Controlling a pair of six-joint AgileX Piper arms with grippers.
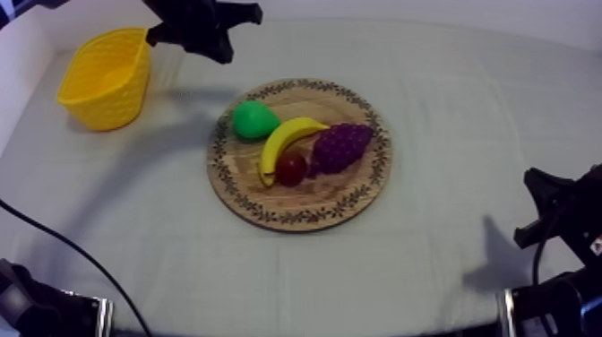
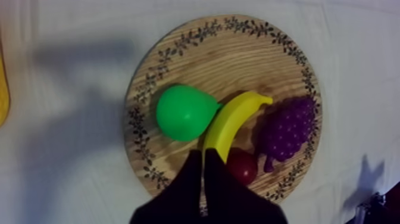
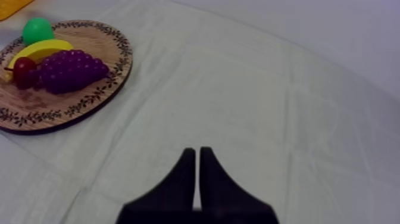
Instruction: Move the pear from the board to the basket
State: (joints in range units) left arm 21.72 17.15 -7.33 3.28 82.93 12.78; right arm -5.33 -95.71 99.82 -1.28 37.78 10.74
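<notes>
left wrist view puts my left gripper (image 2: 202, 156), closed on nothing, over the round patterned wooden board (image 2: 238, 65), the smooth green toy pear (image 2: 184, 112) just beyond its tips.

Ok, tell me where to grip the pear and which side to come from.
I'd grip the pear across its wide round body, coming straight down from above. It lies on its side, narrow end pointing at the banana, so close on the two flanks facing bare wooden board.
</notes>
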